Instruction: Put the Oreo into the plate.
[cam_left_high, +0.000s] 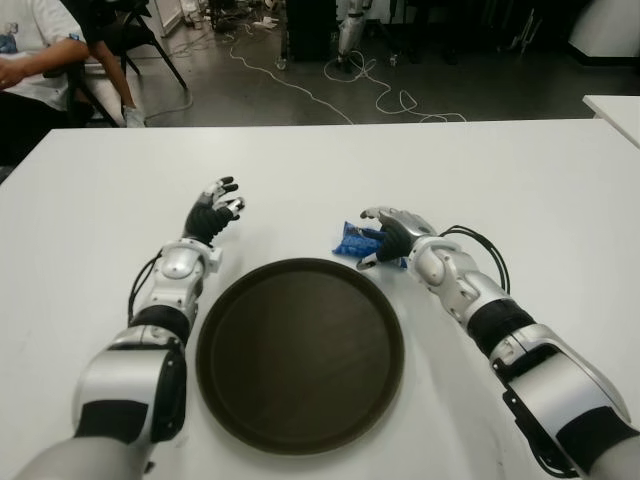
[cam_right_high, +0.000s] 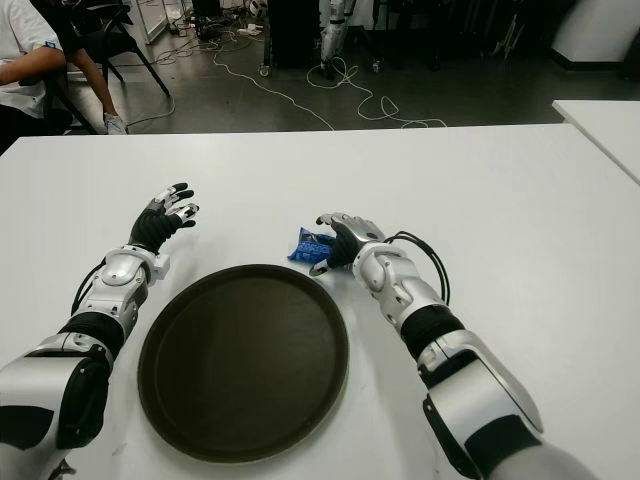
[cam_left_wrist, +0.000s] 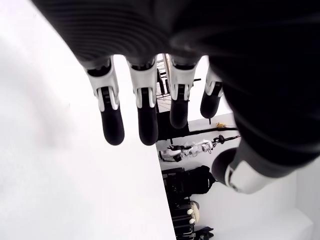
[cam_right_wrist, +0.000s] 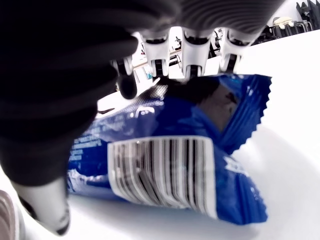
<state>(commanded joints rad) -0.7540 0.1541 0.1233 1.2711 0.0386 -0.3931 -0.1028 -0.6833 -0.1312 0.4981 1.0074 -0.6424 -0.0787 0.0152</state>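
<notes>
One blue foil Oreo packet (cam_left_high: 352, 241) sits on the table at the right hand (cam_left_high: 392, 238) beside the round dark-brown plate (cam_left_high: 300, 352); left hand (cam_left_high: 213, 212) open. Lift clear of the rim before releasing.

Dark floor (cam_left_high: 300, 100) w/ cables (cam_left_high: 390, 95), chair (cam_left_high: 140, 40)

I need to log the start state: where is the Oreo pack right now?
The Oreo pack lies on the white table, just past the plate's right rim, with the right robot hand closing around it.

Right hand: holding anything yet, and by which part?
The right hand closes over the Oreo pack, fingers across its top, thumb below; a lifted grip cannot be confirmed. The left hand is open, empty.
</notes>
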